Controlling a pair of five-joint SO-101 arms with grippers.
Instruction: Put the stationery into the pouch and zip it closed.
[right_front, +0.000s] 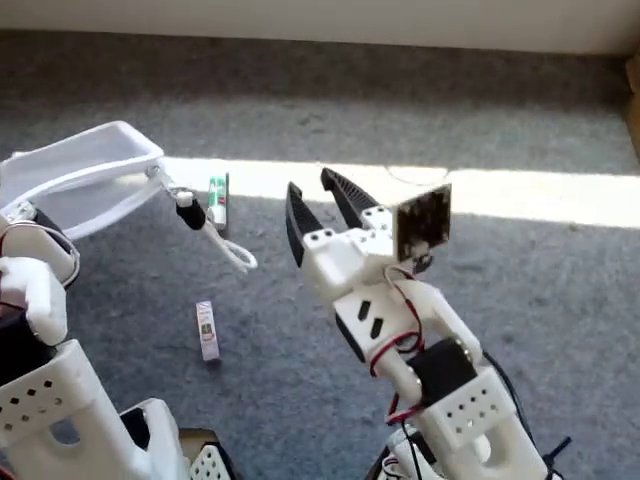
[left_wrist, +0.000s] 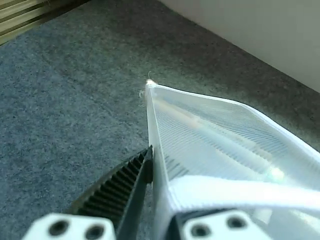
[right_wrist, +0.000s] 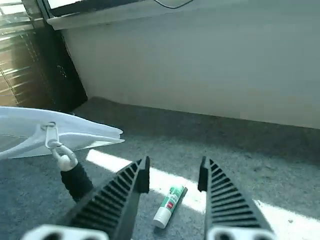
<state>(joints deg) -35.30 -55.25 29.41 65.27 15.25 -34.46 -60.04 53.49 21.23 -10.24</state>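
Observation:
A white mesh pouch (right_front: 80, 180) is held off the grey carpet at the left, with my left gripper (left_wrist: 152, 162) shut on its edge (left_wrist: 225, 140). Its zipper pull (right_front: 195, 215) dangles a black cord with a white loop (right_wrist: 75, 182). A green-and-white glue stick (right_front: 217, 198) lies on the carpet just beyond the pull, at the edge of a sunlit strip. A small white stick (right_front: 207, 330) lies nearer the arms. My right gripper (right_front: 310, 185) hovers open and empty to the right of the pull. In its wrist view its open fingers frame the glue stick (right_wrist: 170, 205), with the pouch (right_wrist: 60, 135) to one side.
Grey carpet (right_front: 480, 120) covers the whole work area, crossed by a bright band of sunlight (right_front: 540, 195). A pale wall (right_wrist: 200, 65) runs along the far side. Open carpet lies to the right of the right arm.

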